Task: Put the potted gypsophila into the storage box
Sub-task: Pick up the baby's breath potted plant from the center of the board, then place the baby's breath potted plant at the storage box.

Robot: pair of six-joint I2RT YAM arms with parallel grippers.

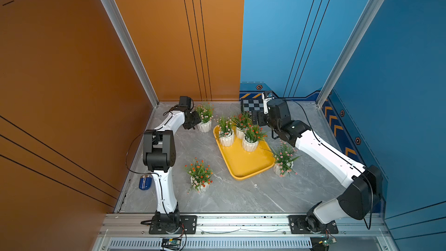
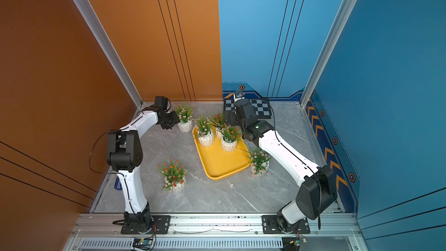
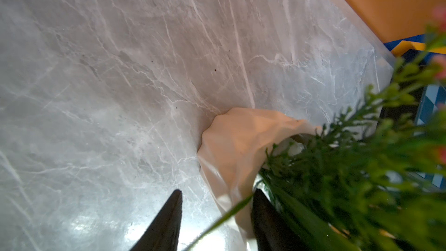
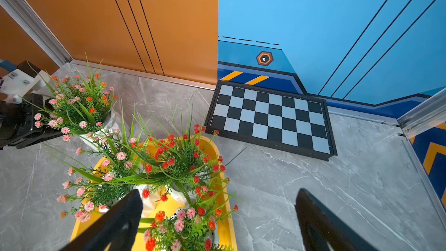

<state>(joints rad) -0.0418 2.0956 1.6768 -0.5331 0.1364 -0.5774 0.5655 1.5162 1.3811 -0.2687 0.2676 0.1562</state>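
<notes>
The yellow storage box (image 1: 243, 160) (image 2: 217, 162) lies mid-table, and three potted gypsophila (image 1: 226, 138) (image 1: 240, 131) (image 1: 250, 143) stand at its far end. Three more stand on the table: back left (image 1: 204, 125), front (image 1: 200, 177), and right of the box (image 1: 283, 162). My left gripper (image 1: 193, 123) (image 3: 218, 190) is at the back-left pot (image 3: 231, 146). Its jaws straddle the pot's wall, with a gap on the outer side. My right gripper (image 1: 254, 118) (image 4: 219, 191) hangs wide open over the box's far end (image 4: 228, 213), holding nothing.
A black-and-grey checkered board (image 1: 253, 105) (image 4: 270, 119) lies against the back wall, behind the right gripper. A blue object (image 1: 145, 182) sits at the table's left edge beside the left arm. Orange and blue walls close in the table on three sides.
</notes>
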